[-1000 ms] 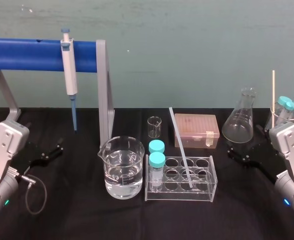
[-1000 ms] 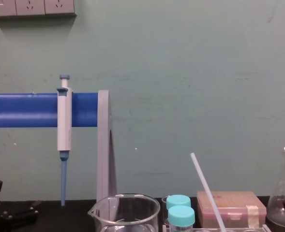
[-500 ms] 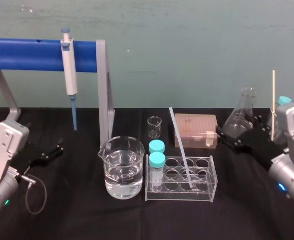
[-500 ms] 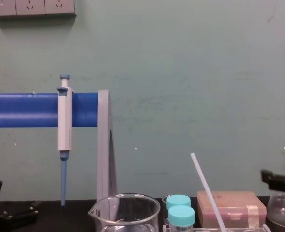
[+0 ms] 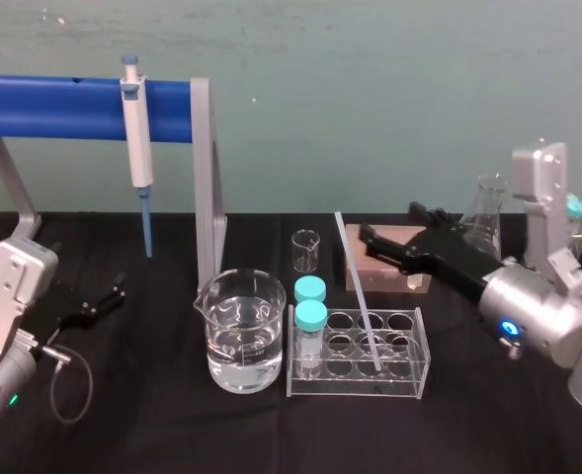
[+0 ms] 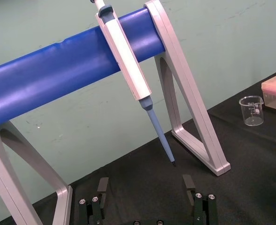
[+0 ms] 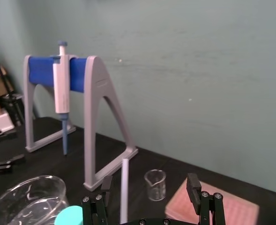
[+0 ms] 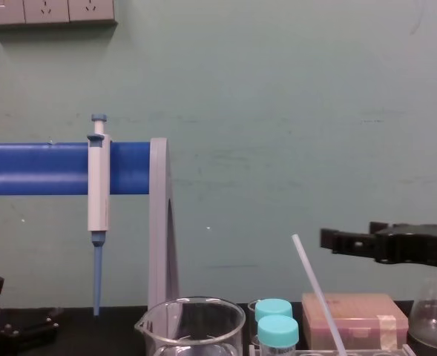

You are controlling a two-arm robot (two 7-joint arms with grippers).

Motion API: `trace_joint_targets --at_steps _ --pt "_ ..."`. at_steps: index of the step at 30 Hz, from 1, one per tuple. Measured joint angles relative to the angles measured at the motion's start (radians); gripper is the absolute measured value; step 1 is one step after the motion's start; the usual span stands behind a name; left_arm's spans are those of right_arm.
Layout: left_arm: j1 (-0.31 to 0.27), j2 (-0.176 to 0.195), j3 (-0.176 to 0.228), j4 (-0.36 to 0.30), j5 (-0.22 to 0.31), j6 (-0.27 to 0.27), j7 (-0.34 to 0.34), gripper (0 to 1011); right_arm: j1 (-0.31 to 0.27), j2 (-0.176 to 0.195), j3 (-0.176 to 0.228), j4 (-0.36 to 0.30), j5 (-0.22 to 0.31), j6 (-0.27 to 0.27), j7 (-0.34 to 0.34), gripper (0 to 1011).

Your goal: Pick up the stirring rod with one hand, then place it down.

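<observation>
Teal wall behind a black bench [image 5: 152, 434]. Right gripper [image 5: 389, 225], jaws apart, hovers over mid-bench, near the upper end of the stirring rod [image 5: 357, 291], which leans in a clear rack [image 5: 409, 370] toward the front edge. Rod: thin, straight, translucent white; probably light, stiff, slippery, brittle, so best pinched gently on its free upper length. Left gripper [image 6: 145, 190], jaws apart, parked at the left edge

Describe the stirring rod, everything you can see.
The stirring rod is a thin, straight, translucent white stick, plastic or glass by its look. It leans tilted, lower end in a well of the clear rack, upper end leaning left. Nothing grips it: the open right gripper hovers near its top, apart; the left gripper sits parked far left.
</observation>
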Motion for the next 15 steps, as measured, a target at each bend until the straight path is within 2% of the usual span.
trace_joint_targets --at_steps 7,15 --pt "0.0 0.0 0.0 0.0 0.0 0.0 0.0 1000 0.069 -0.038 -0.038 0.065 -0.029 0.059 0.041 1003" --pt "0.0 0.0 0.0 0.0 0.0 0.0 0.0 1000 0.117 -0.07 -0.076 0.126 -0.074 0.094 0.076 1003"
